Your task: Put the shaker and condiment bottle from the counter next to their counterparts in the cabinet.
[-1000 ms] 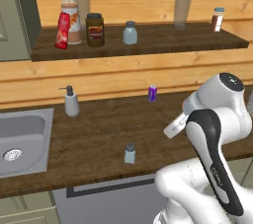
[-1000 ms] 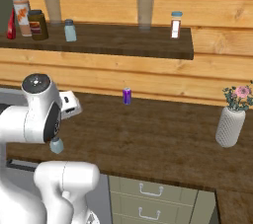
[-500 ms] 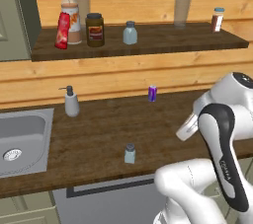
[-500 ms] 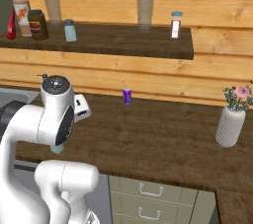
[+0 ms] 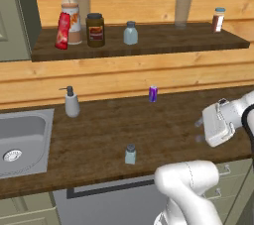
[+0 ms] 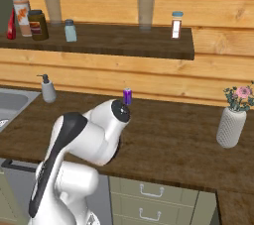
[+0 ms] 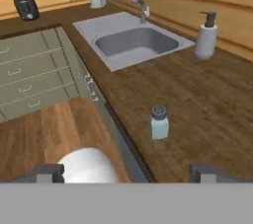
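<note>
**A:** While your gripper (image 7: 126, 172) hangs off the front edge of the counter (image 5: 99, 135), its two tips stand far apart with nothing between them. Do you see that in the hand view?

**B:** Yes, jaws wide, holding nothing. What lies just beyond them?

**A:** You have the shaker (image 7: 159, 122) upright on the counter near its front edge, apart from the fingertips (image 7: 206, 172). Past it you see the white pump dispenser (image 7: 206, 36) and the steel sink (image 7: 132, 44).

**B:** And from the base?

**A:** In the left base view your hand is out over the right end of the counter, well apart from the shaker. A small purple can (image 5: 153, 93) stands by the wall.

**B:** The shelf?

**A:** On the cabinet (image 5: 149, 45) you find the condiment bottle (image 5: 62, 30) leaning against the tall clear bottle (image 5: 71, 12), then a dark brown jar (image 5: 95, 29), then the second pale shaker (image 5: 130, 33). A blue-capped shaker (image 5: 217, 19) stands far right.
</note>
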Available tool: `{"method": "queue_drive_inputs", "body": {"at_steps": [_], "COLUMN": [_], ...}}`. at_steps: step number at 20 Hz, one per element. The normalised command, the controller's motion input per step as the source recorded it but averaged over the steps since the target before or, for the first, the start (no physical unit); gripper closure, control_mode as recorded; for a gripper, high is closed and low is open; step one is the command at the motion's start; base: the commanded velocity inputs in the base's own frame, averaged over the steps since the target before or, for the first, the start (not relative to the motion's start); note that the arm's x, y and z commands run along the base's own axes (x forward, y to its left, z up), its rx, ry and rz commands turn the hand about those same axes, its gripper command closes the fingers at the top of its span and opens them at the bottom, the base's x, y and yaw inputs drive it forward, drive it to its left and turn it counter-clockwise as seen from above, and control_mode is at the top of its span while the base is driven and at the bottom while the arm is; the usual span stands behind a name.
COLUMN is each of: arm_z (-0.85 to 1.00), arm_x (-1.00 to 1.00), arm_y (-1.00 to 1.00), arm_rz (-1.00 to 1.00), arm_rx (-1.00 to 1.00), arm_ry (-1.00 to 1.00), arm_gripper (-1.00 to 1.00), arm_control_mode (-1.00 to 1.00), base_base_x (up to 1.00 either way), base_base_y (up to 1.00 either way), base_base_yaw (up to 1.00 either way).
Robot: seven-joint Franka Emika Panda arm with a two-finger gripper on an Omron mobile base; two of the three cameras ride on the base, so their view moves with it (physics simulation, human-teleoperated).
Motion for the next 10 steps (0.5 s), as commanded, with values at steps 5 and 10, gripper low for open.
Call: {"method": "queue_drive_inputs", "body": {"at_steps": [5,10], "arm_z": [-0.49,-0.19], "arm_x": [-0.83,-0.4], "arm_y": [0.35,0.19], "arm_rz": [0.09,0.03], "arm_rx": [0.02,0.0], "arm_ry": [-0.21,-0.13], "arm_gripper": [-1.0,-1.0], "arm_control_mode": [-1.0,-1.0], "base_base_x": [0.0,0.0], "base_base_y": [0.0,0.0], "base_base_yaw": [0.0,0.0]}}
